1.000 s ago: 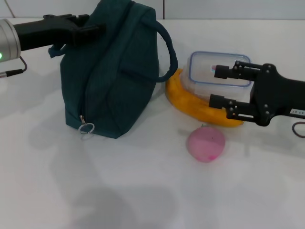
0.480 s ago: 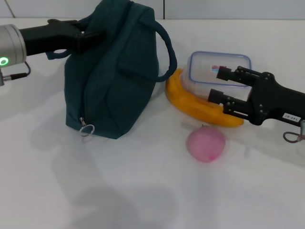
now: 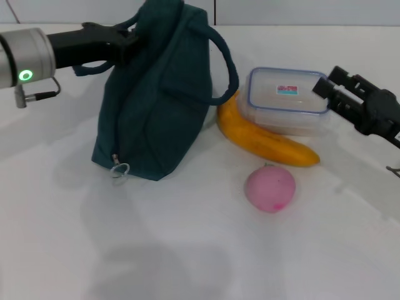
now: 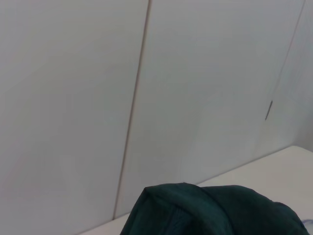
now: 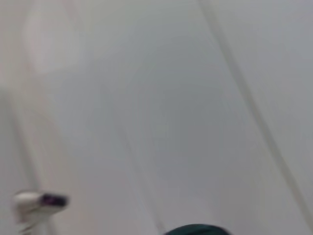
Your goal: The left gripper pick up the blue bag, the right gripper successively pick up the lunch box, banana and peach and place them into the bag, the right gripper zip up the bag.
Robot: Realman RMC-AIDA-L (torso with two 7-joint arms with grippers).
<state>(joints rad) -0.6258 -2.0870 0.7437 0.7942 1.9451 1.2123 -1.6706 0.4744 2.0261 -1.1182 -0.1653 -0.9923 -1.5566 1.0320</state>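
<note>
The dark blue bag [image 3: 159, 94] stands upright on the white table, its zipper ring [image 3: 119, 169] low at the front. My left gripper [image 3: 128, 39] is shut on the bag's top edge by the handle, and the bag's top [image 4: 210, 210] also fills the lower part of the left wrist view. To the bag's right, the clear lunch box [image 3: 287, 100] with its blue-rimmed lid lies flat. The banana [image 3: 262, 140] curves along its near side. The pink peach [image 3: 270, 187] sits nearer to me. My right gripper [image 3: 330, 81] hangs open just right of the lunch box, holding nothing.
The bag's loop handle [image 3: 226, 69] arches toward the lunch box. A white panelled wall [image 4: 146, 98] stands behind the table. The table front [image 3: 187, 262] below the peach and bag is bare white surface.
My left gripper has shifted right, carrying the bag's top with it. My right gripper has pulled back to the right, off the lunch box and banana, which lie where they were.
</note>
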